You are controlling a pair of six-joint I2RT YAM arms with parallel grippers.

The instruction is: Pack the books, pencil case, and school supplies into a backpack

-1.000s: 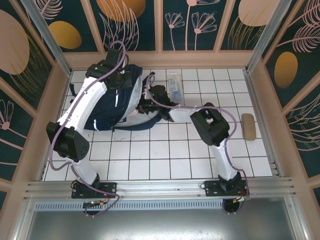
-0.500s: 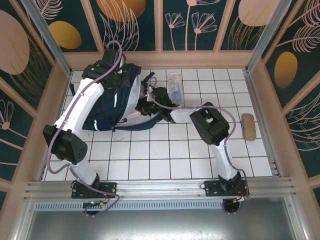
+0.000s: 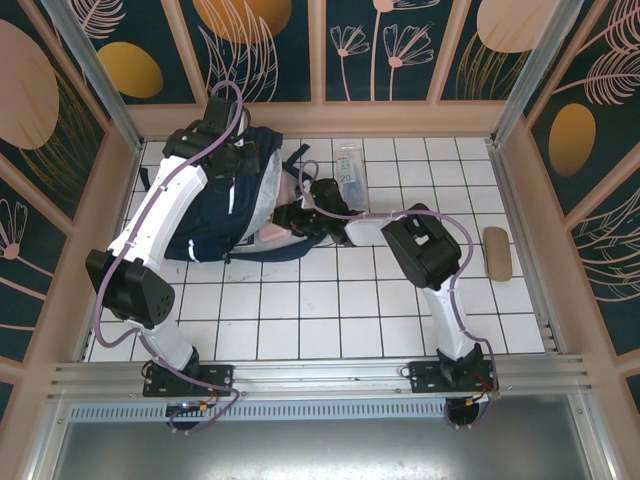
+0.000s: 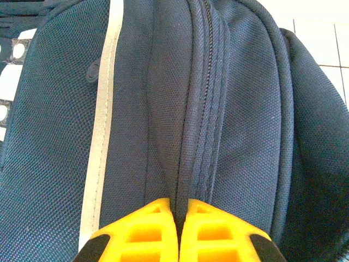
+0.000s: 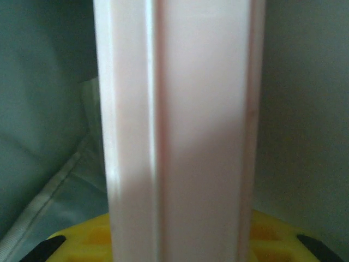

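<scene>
The backpack (image 4: 234, 109) is made of coarse woven navy cloth, matt throughout, and is crossed by a smoother pale grey stripe (image 4: 101, 125) (faintly shiny). The left end effector (image 4: 178, 218) is moulded in matt yellow plastic. The pencil case (image 5: 180, 136) is seen as smooth pale pink plastic with a soft sheen. The table (image 3: 330, 300) is surfaced in smooth white tiles, and the packet (image 3: 349, 172) is wrapped in clear shiny film.
</scene>
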